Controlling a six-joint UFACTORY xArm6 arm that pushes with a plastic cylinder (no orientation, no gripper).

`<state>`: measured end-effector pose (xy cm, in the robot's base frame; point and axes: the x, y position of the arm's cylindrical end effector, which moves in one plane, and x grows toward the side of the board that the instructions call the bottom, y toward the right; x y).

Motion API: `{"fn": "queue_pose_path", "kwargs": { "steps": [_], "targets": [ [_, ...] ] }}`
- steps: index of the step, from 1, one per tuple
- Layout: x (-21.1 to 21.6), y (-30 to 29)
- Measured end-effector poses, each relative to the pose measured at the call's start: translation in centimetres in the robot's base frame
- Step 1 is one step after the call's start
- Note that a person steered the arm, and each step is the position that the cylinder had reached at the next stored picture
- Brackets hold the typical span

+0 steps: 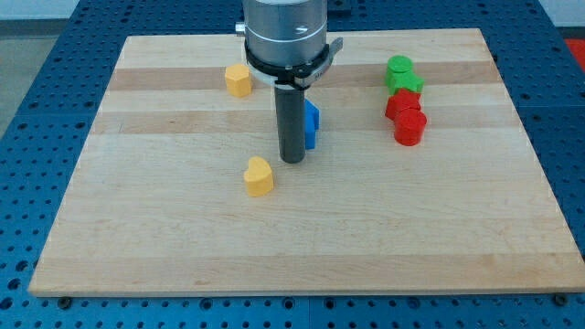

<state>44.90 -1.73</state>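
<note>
My tip (pixel 292 160) rests on the wooden board near its middle. A blue block (pixel 312 122) sits just behind and to the right of the rod, partly hidden by it, and seems to touch it. A yellow heart-shaped block (pixel 259 175) lies a short way to the lower left of the tip, apart from it. A yellow hexagonal block (pixel 239 80) stands toward the view's top left.
At the view's upper right a green cylinder (pixel 398 67) and a green block (pixel 406 84) sit above a red star-like block (pixel 402 105) and a red cylinder (pixel 409 127), all clustered together. The wooden board (pixel 183 247) lies on a blue perforated table.
</note>
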Motion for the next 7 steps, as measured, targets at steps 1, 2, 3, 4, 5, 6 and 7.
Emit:
{"fn": "queue_pose_path", "kwargs": {
  "steps": [1, 2, 3, 4, 5, 6, 7],
  "targets": [
    [-0.5, 0.0],
    [-0.7, 0.0],
    [-0.7, 0.1],
    [-1.0, 0.4],
    [-1.9, 1.1],
    [-2.6, 1.8],
    [-3.3, 2.0]
  ]
}}
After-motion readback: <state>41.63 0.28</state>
